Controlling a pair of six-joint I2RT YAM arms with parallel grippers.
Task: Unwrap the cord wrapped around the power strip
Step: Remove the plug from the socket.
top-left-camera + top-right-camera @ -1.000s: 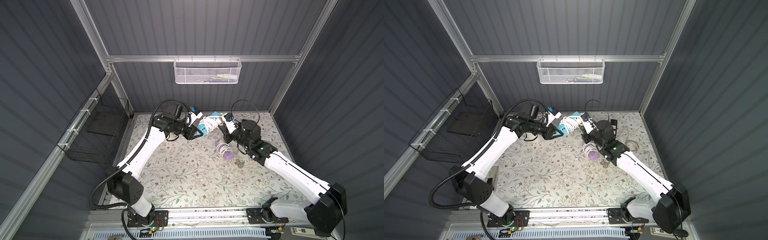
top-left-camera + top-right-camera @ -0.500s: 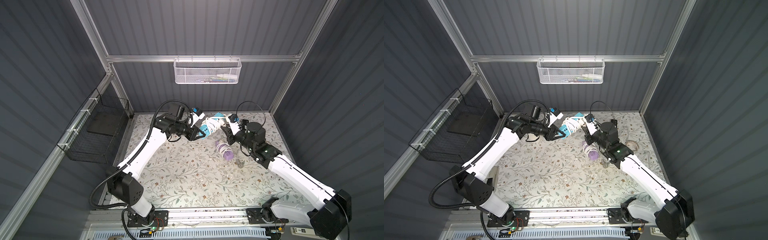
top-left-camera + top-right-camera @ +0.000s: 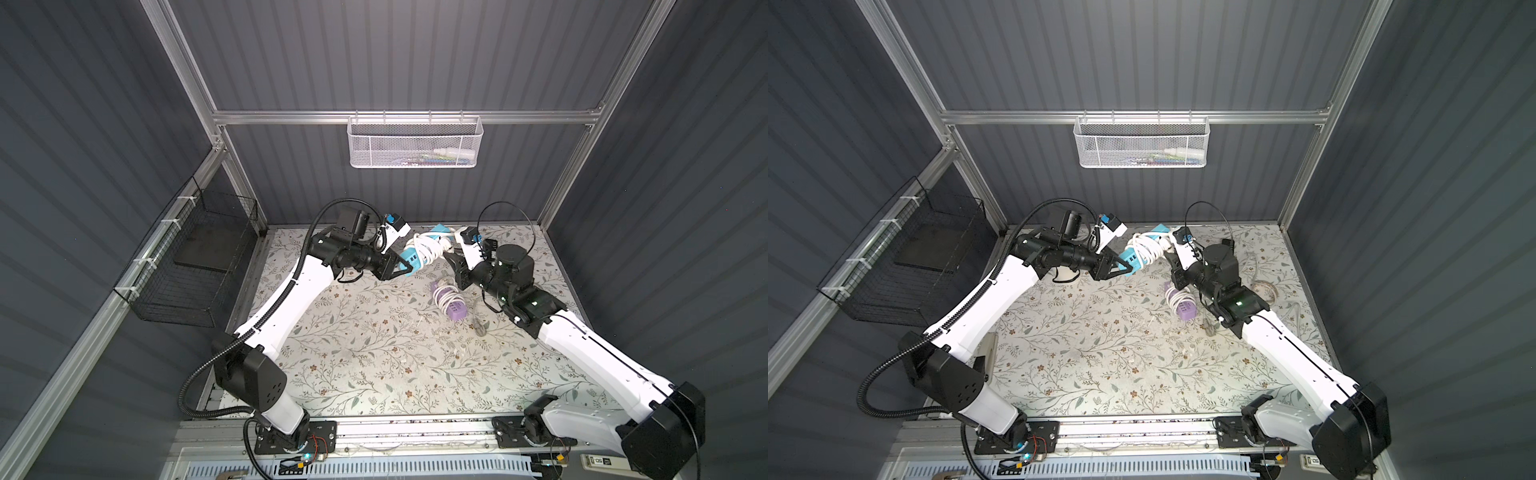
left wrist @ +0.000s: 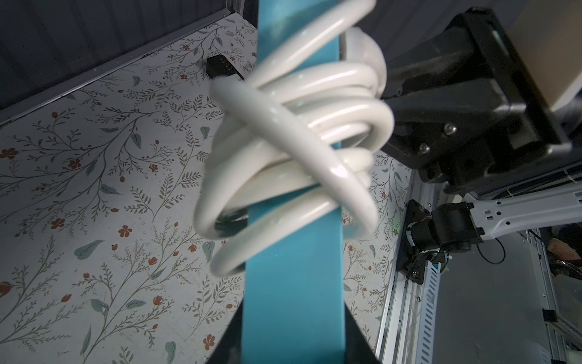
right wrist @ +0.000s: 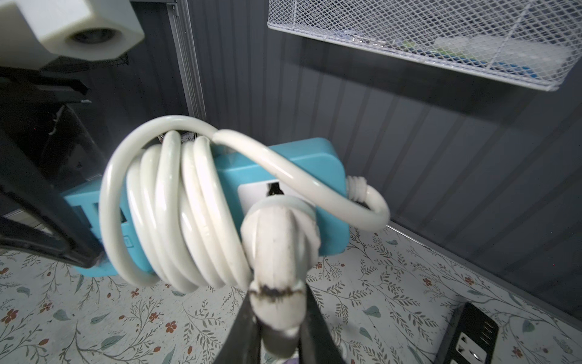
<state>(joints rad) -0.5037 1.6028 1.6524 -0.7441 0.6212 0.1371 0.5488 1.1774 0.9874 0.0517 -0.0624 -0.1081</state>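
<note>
we see the teal power strip, bound in thick white cord, held above the tabletop near the back wall. left fingers pinch its end, right fingers pinch the plug. the coils hide most sockets.

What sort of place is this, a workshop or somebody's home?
Probably a robot test booth, not a home: dark panelled walls on an aluminium frame, with a left arm and a right arm bolted to a base rail.

Bare mat up front; blue power strip aloft behind, purple strip nearby
</note>
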